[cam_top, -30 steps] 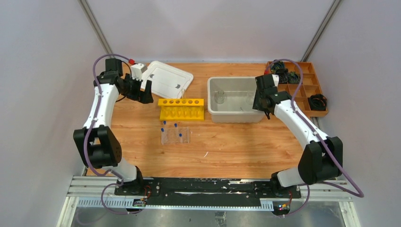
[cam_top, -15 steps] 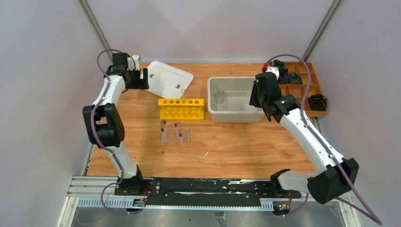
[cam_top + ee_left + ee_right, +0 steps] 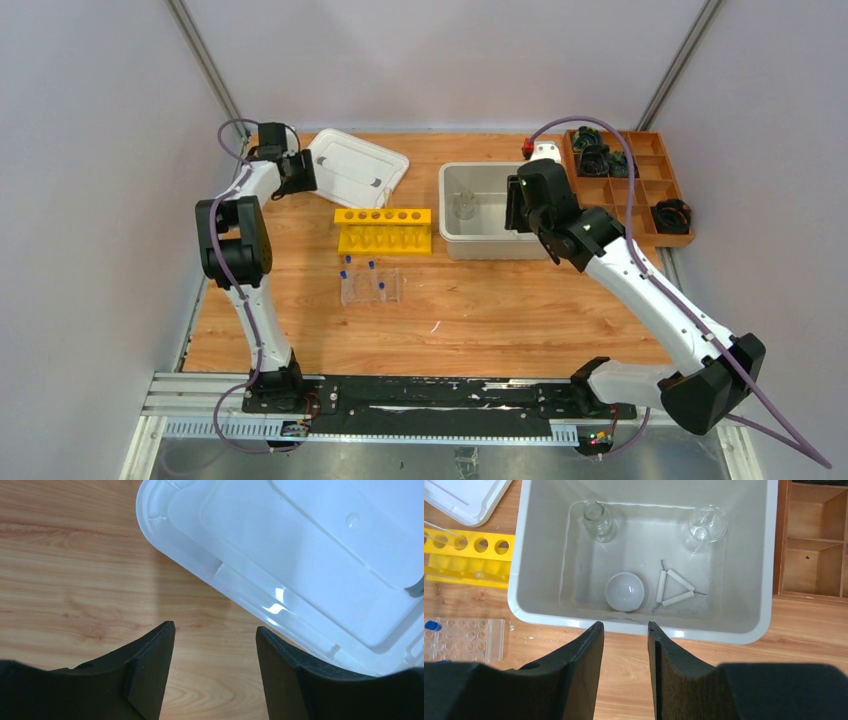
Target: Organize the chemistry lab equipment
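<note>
**Lid approach — both arms empty**

Top view: yellow rack (image 3: 385,230) and clear rack (image 3: 370,287) stand outside the bin (image 3: 447,220).
Left wrist: left gripper (image 3: 215,630), parted and empty, is just beside the lid (image 3: 300,555) — we judge the next move must bring its rim between the jaws.
Right wrist: right gripper (image 3: 623,627), slightly parted and empty, is over the binned dish (image 3: 624,591) and triangle (image 3: 674,587).

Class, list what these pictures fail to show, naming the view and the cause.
- Top view: the right arm covers the grey bin's right half.
- Left wrist view: top and right edges cut off the white lid.
- Right wrist view: the clear rack runs off the left edge.
- Top view: black parts in the wooden tray are too small.
</note>
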{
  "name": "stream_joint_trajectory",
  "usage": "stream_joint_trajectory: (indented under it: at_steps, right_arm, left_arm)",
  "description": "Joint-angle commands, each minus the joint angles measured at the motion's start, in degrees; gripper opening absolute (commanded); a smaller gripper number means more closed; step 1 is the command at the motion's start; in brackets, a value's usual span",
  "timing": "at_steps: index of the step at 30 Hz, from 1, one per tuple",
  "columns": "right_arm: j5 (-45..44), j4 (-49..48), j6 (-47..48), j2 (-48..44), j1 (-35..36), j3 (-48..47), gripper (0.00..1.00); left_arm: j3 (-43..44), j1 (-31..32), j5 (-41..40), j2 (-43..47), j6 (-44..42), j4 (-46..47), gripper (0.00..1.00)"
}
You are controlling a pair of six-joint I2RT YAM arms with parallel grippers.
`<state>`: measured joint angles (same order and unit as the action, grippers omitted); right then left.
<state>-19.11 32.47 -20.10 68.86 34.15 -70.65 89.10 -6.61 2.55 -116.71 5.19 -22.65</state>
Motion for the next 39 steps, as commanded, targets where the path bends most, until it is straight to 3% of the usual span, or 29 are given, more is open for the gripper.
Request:
stream_joint_trajectory:
  at_steps: [1, 10, 25, 35, 39]
  right_arm:
    - [-0.4, -1.0, 0.9, 0.2, 1.8, -1.3, 0.41]
    - [-0.4, -0.9, 0.8, 2.0, 4.0, -1.0, 0.38]
    - [0.2, -0.6, 2.0, 3.6, 4.2, -3.8, 0.29]
    - [0.0, -0.6, 2.0, 2.1, 4.3, -2.6, 0.23]
    - [0.0, -0.6, 1.9, 1.6, 4.3, -1.7, 0.21]
  left_arm:
    - [2.9, 0.2, -1.1, -3.0, 8.1, 4.5, 0.65]
    - [6.4, 1.2, -3.6, -7.3, 11.8, 5.8, 0.65]
    - [3.1, 1.2, -7.2, -8.6, 12.9, 9.1, 0.62]
    - [5.0, 0.7, -9.7, -10.3, 10.8, 8.6, 0.33]
    - [5.5, 0.0, -10.8, -10.4, 9.8, 8.2, 0.31]
